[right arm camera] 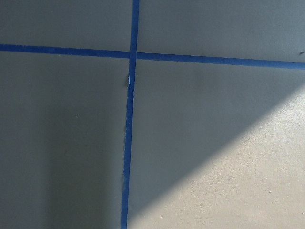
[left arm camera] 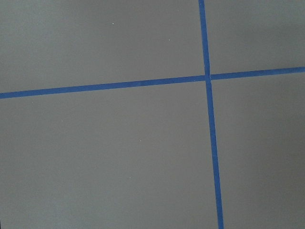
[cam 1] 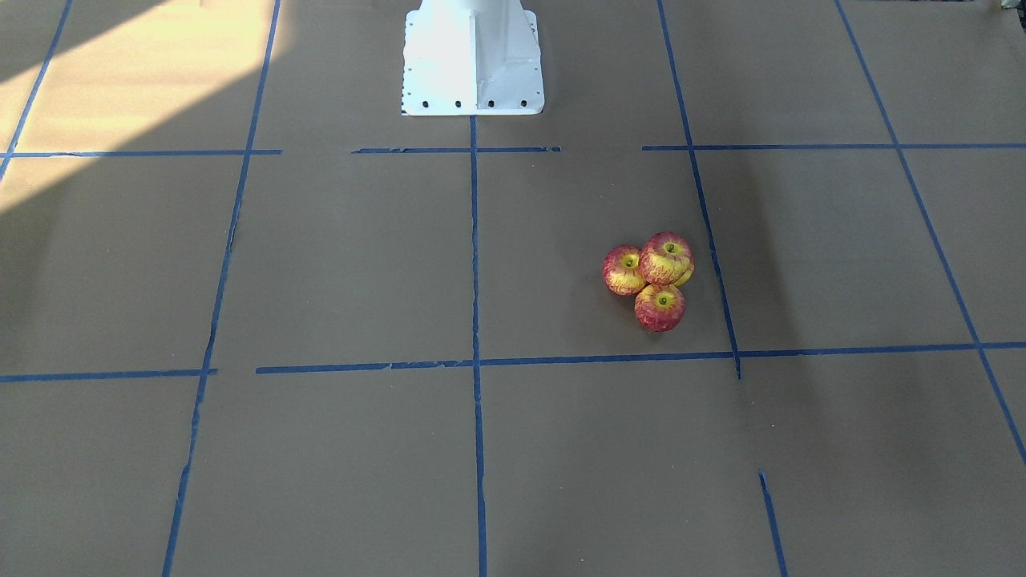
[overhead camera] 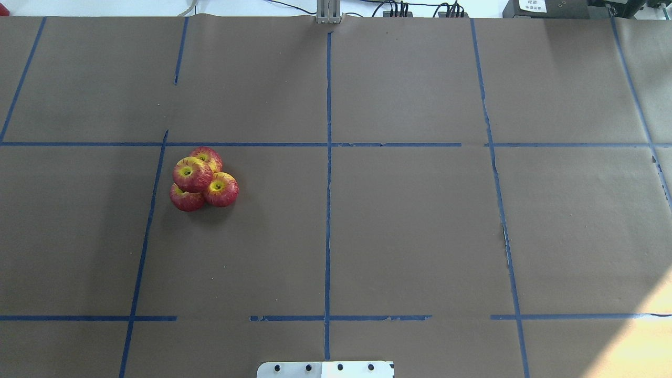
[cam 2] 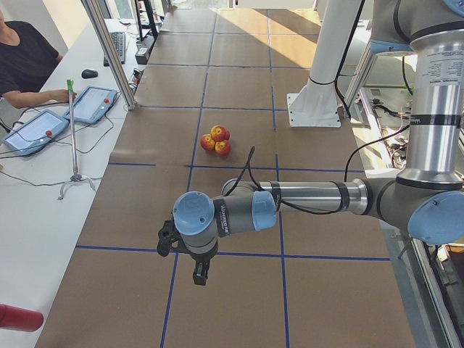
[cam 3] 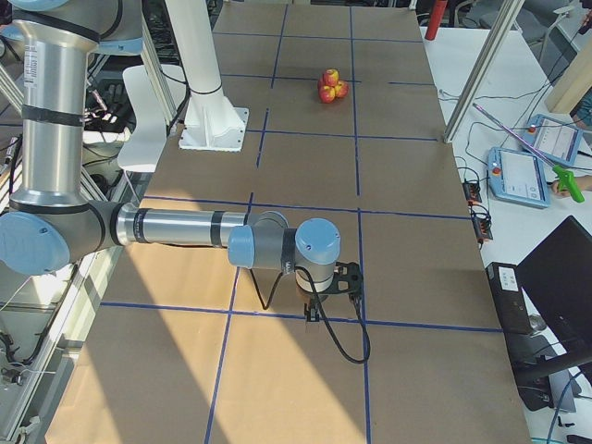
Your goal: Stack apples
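Red-and-yellow apples (overhead camera: 203, 179) are seen bunched on the brown paper (overhead camera: 420, 236), on the robot's left side, with the top apple (overhead camera: 192, 174) seated on three others. The stack is judged complete. Whether the left gripper (cam 2: 200, 274) or right gripper (cam 3: 314, 313), both well apart from it, is spread or pressed together cannot be told.

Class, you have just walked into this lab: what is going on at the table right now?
Nothing is being handled. Four apples sit in a tight pile on the brown table: three touch each other on the surface and the fourth rests on top of them. Both arms are out at the table's ends, far from the pile, with the left claw and right claw pointing down over the paper. Whether the claws are open or shut cannot be told.
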Controlling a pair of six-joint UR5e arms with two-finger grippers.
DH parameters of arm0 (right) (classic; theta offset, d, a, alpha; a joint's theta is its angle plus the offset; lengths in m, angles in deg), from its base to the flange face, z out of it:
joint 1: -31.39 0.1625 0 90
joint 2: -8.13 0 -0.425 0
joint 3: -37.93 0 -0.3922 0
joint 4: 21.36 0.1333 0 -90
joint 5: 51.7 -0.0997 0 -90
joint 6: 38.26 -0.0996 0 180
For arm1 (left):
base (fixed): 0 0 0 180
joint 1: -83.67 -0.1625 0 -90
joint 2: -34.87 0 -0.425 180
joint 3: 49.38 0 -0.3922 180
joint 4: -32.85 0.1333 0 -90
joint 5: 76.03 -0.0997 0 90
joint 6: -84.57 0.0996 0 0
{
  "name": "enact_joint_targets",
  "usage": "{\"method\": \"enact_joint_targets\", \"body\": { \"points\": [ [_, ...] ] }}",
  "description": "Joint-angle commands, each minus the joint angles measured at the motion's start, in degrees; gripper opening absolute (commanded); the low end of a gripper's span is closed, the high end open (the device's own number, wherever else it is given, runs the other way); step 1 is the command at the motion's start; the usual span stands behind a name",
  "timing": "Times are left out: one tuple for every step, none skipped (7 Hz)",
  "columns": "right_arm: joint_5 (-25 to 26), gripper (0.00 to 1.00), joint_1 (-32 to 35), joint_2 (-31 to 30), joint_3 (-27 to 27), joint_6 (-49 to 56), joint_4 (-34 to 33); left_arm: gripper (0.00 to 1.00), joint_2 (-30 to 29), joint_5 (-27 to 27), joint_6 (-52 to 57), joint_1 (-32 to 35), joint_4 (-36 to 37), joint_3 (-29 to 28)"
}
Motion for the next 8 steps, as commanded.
{"method": "enact_joint_targets", "body": {
  "points": [
    [0.0,1.00,0.0,0.0,0.0,0.0,0.0,1.00,1.2,0.3,-0.4,-0.1,-1.5,-0.8],
    [0.0,1.00,0.0,0.0,0.0,-0.1,0.0,1.00,1.1,0.5,-0.4,-0.1,-1.3,-0.7],
    [0.0,1.00,0.0,0.0,0.0,0.0,0.1,1.00,0.5,-0.2,-0.3,-0.3,-1.3,-0.6],
    [0.0,1.00,0.0,0.0,0.0,0.0,0.0,1.00,0.4,-0.1,-0.1,-0.3,-1.3,-0.5],
    [0.0,1.00,0.0,0.0,0.0,0.0,0.0,1.00,0.4,-0.2,0.0,-0.3,-1.3,-0.4],
    [0.0,1.00,0.0,0.0,0.0,0.0,0.0,1.00,0.4,-0.2,0.0,-0.3,-1.3,-0.1],
    [0.0,1.00,0.0,0.0,0.0,0.0,0.0,1.00,0.1,-0.1,-0.1,-0.3,-1.3,-0.4],
    [0.0,1.00,0.0,0.0,0.0,0.0,0.0,1.00,0.2,-0.1,-0.2,-0.3,-1.3,-0.6]
  ]
}}
